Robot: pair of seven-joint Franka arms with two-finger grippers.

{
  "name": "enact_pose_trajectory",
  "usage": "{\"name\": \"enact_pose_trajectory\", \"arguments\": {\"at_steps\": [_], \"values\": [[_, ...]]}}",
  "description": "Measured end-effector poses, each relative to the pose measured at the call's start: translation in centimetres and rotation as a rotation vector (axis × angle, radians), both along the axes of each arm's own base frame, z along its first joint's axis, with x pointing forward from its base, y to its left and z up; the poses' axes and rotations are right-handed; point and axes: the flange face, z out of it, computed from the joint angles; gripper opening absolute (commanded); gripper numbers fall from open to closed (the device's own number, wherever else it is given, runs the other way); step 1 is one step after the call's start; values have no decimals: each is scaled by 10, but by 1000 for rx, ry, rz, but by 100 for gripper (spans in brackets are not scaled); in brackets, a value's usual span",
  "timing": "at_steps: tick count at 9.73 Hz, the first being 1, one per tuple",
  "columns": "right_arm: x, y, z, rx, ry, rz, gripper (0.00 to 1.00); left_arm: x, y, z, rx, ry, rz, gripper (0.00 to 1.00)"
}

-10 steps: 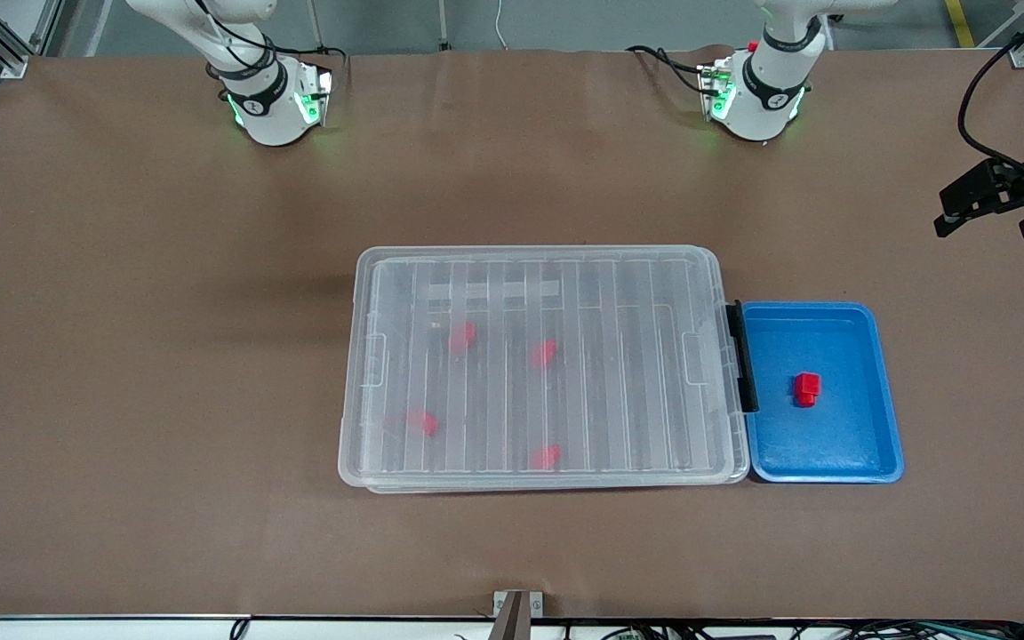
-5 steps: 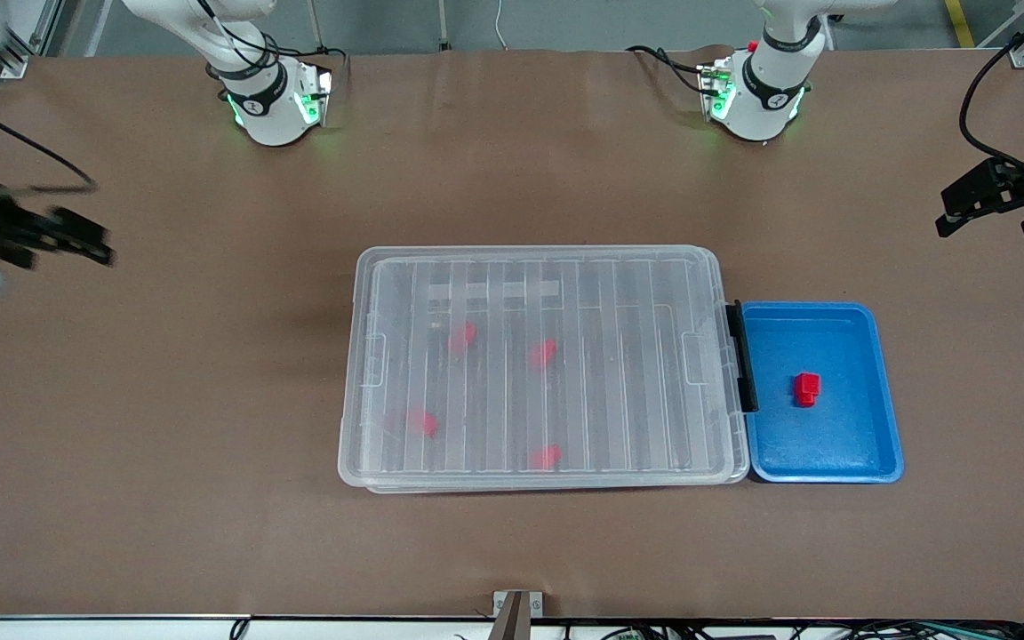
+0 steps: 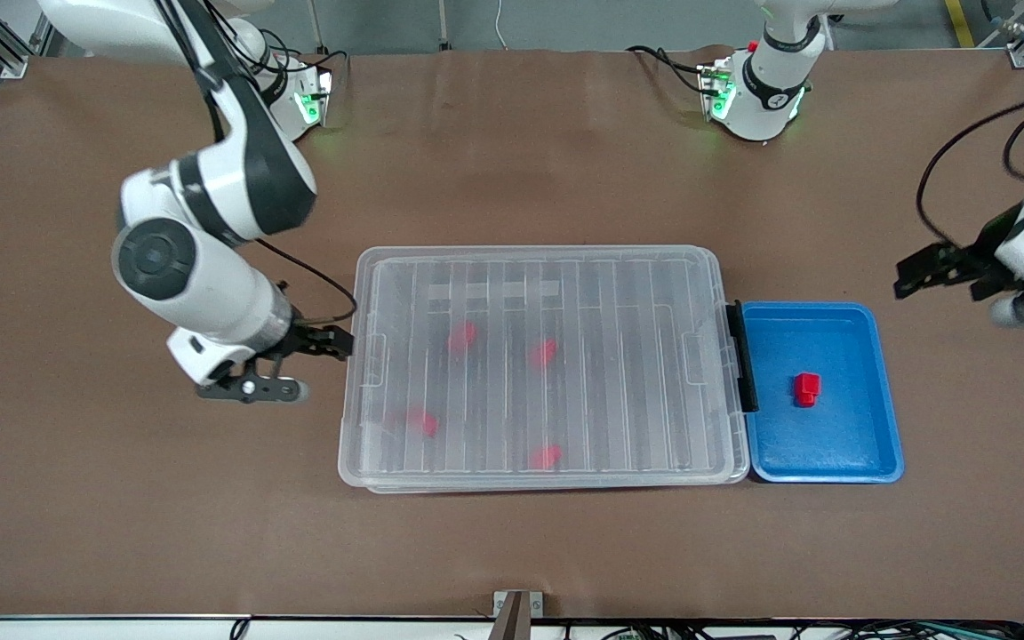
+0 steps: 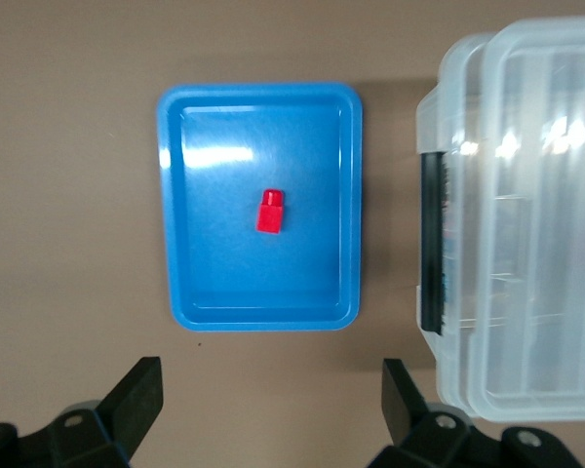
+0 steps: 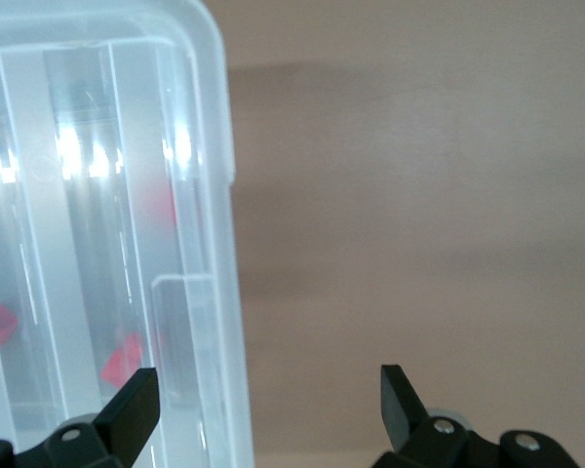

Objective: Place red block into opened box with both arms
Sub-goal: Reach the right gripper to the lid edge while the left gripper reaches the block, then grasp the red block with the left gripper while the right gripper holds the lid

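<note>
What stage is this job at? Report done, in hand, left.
Done: nothing; the box has its lid on, and the red block lies in the blue tray.
In hand: open right end effector at the box's short end; open left end effector near the tray.
Left: opening, grasping, placing.

The box (image 3: 543,369) looks like clear plastic; its ribbed lid is translucent and glossy, with bright glints in both wrist views. The clip (image 3: 741,356) at its short end is black and matt. The blue tray (image 3: 868,462) is smooth plastic with a soft shine on its floor. The red block (image 3: 806,388) is bright, plain plastic. The table (image 3: 121,516) has a brown matt cover, like paper. The arms' shells are glossy white, their grippers matt black.
</note>
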Motion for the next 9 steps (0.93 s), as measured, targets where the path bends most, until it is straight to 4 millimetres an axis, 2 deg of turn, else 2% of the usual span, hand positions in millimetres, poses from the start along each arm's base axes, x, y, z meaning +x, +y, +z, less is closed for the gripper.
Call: {"name": "enact_pose_trajectory", "arguments": {"at_steps": [1,2,4,7,9], "values": [[4,5,-16,-11,-11,10,100,17,-2,-44,0,29,-1,99],[8,2,-23,-31,-19,15,100,34,-2,-86,0,32,1,99],[14,-2,-37,-56,-34,23,100,56,1,-155,-2,-5,10,99],[19,-8,-48,-84,-43,29,100,51,1,-246,-3,-47,12,99],[22,-15,-48,-88,-46,31,100,43,2,-291,-2,-42,15,99]]}}
